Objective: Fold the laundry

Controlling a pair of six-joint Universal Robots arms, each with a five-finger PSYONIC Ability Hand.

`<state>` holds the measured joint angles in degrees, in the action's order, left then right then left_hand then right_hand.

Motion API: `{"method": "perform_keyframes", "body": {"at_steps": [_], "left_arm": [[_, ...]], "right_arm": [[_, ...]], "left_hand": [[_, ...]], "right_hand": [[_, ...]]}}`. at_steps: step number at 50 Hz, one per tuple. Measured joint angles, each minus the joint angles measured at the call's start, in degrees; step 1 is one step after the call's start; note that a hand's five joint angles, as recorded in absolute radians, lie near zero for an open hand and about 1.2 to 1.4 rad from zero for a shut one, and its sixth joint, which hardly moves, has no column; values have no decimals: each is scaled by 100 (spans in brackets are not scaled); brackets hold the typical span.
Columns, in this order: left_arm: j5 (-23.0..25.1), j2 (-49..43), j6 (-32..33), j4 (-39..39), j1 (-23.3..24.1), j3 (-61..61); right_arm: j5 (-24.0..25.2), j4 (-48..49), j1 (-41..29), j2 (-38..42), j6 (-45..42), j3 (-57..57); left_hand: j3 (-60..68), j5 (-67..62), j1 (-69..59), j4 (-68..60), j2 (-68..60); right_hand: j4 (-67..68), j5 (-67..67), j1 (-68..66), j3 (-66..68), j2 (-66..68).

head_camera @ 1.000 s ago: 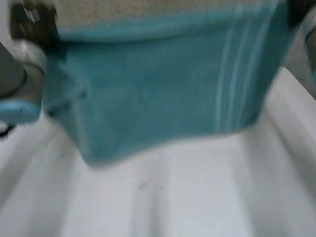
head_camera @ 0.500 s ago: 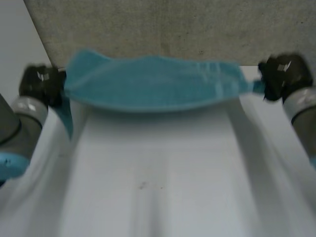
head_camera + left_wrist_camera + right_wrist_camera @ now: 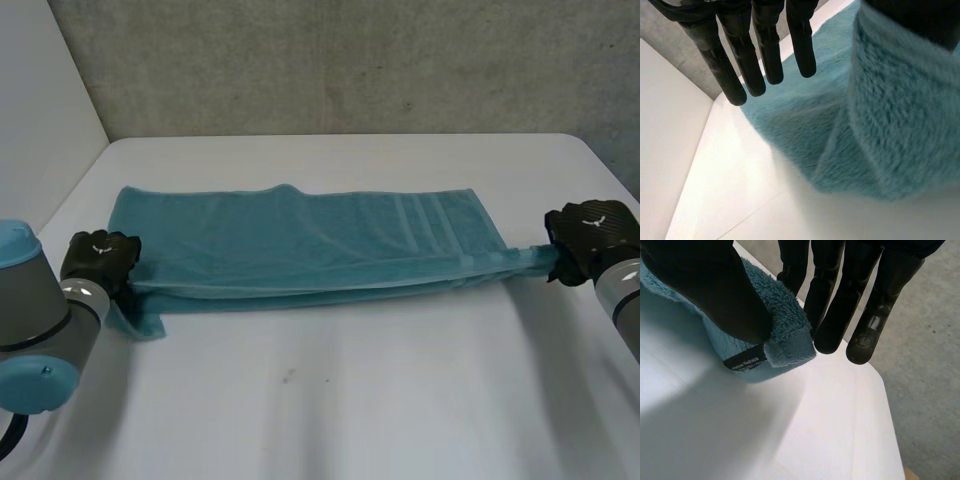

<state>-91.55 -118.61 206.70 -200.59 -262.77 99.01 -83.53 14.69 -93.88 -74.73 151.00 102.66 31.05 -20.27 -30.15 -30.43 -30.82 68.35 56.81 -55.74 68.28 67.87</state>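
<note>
A teal towel (image 3: 300, 245) lies across the white table (image 3: 350, 400), folded lengthwise with pale stripes near its right end. My left hand (image 3: 100, 258) rests at the towel's left end. In the left wrist view its fingers (image 3: 765, 55) hang straight and apart above the towel (image 3: 890, 125), gripping nothing. My right hand (image 3: 590, 235) is at the right end, pulling a corner out taut. In the right wrist view its thumb (image 3: 715, 290) pinches that corner (image 3: 790, 347), with a black label (image 3: 745, 361), against the fingers.
A grey concrete wall (image 3: 350, 60) runs behind the table's far edge, and a white panel (image 3: 40, 100) stands at the left. The table's right edge lies just past my right hand, with grey floor (image 3: 925, 390) beyond.
The towel was held up in the air between both hands, then swung forward and came down flat on the table. My left hand's fingers have straightened off the cloth.
</note>
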Motion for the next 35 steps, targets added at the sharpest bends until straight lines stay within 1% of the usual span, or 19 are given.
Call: {"method": "perform_keyframes", "body": {"at_steps": [7,10,12,14,16,17,18,19,20,25,30,31,33,34,35], "left_arm": [[-87,72,3,25,-65,77],[-251,236,9,57,-124,211],[-251,236,9,57,-124,211],[-370,441,12,87,-154,339],[-398,554,14,105,-160,408],[-405,598,15,110,-161,435],[-419,760,20,125,-163,521],[-420,831,23,132,-165,560],[-421,950,29,143,-169,620],[-399,1355,61,214,-208,766],[-300,2387,235,724,-461,859],[-235,2643,279,887,-531,833],[-141,2889,320,1063,-595,794],[-141,2889,320,1063,-595,794],[19,3165,371,1290,-667,723]], "right_arm": [[-17,-9,247,-20,-21,20],[-31,-39,388,-25,-29,65],[-31,-39,388,-25,-29,65],[-31,-58,423,-26,-27,105],[-29,-67,423,-30,-28,121],[-28,-71,422,-32,-29,125],[-26,-81,420,-36,-31,133],[-23,-106,417,-48,-35,140],[-19,-136,415,-63,-39,142],[-4,-317,408,-163,-76,125],[30,-1315,404,-607,-616,-77],[35,-1653,405,-743,-843,-168],[36,-1972,404,-865,-1062,-251],[36,-1972,404,-865,-1062,-251],[36,-2405,405,-1028,-1367,-374]], "left_hand": [[-45,120,6,87,80],[-45,120,6,87,80],[-45,120,6,87,80],[-38,110,-12,58,63],[1301,-1098,-1549,-1323,-1279],[1651,-1312,-1826,-1564,-1639],[3068,-2767,-3565,-3139,-3171],[3068,-2767,-3565,-3139,-3171],[3605,-3165,-3753,-3685,-3657],[3727,-3166,-3753,-3801,-3779],[3734,-3166,-3753,-3806,-3788],[3735,-3166,-3753,-3806,-3789],[3735,-3166,-3753,-3806,-3791],[3735,-3166,-3753,-3806,-3791],[3735,-3166,-3753,-3806,-3792]], "right_hand": [[0,0,0,0,0],[0,0,0,0,0],[0,0,0,0,0],[0,0,0,0,0],[0,0,0,0,0],[0,0,0,0,0],[0,0,0,0,0],[0,0,0,0,0],[0,0,0,0,0],[0,0,0,1,0],[0,0,0,1,0],[0,0,0,0,0],[0,0,0,0,0],[0,0,0,0,0],[0,0,0,0,0]]}}
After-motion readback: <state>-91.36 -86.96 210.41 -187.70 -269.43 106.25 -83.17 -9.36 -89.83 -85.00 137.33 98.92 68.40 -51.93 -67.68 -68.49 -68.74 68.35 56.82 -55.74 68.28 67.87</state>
